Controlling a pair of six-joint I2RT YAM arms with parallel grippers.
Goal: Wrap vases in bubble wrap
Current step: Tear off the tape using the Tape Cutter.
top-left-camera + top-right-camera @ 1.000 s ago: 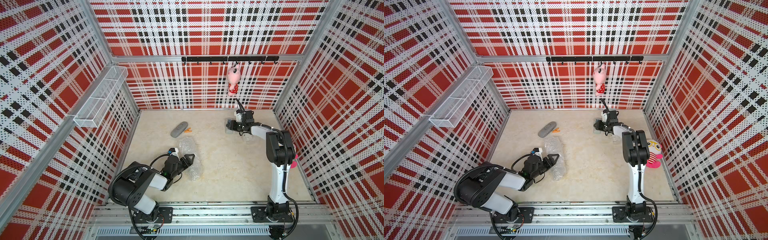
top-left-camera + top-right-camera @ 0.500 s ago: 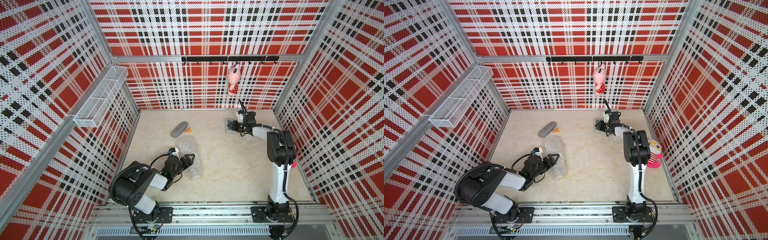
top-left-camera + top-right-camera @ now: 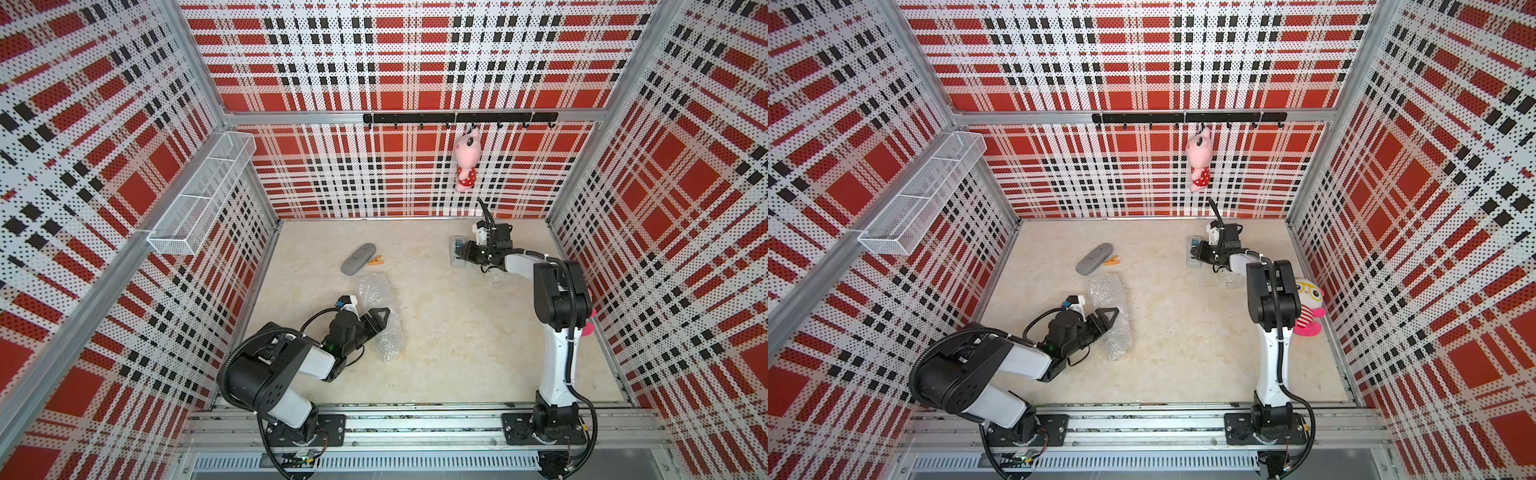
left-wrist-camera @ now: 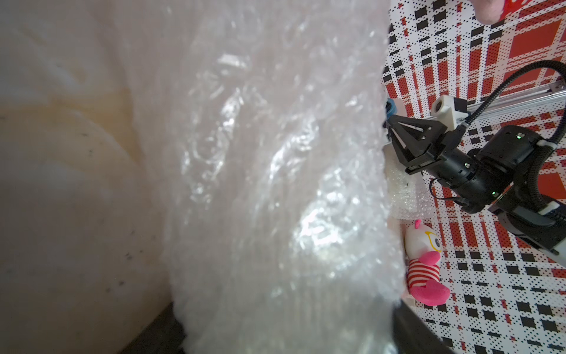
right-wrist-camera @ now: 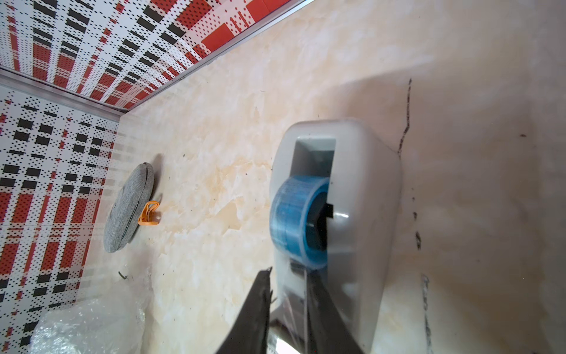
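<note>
Bubble wrap bundle (image 3: 376,293) lies on the beige tabletop (image 3: 457,332) in both top views, up front by your left arm, left gripper (image 3: 382,322) clamped across it, while the right gripper (image 3: 464,251) sits way back at the tape dispenser (image 3: 456,241). Left wrist cam is basically all bundle squeezed between dark fingers, can't tell what's inside. Right wrist shows your jaws slightly apart either side of the clear tape tail coming off the blue tape roll (image 5: 294,214), not pinching it.
</note>
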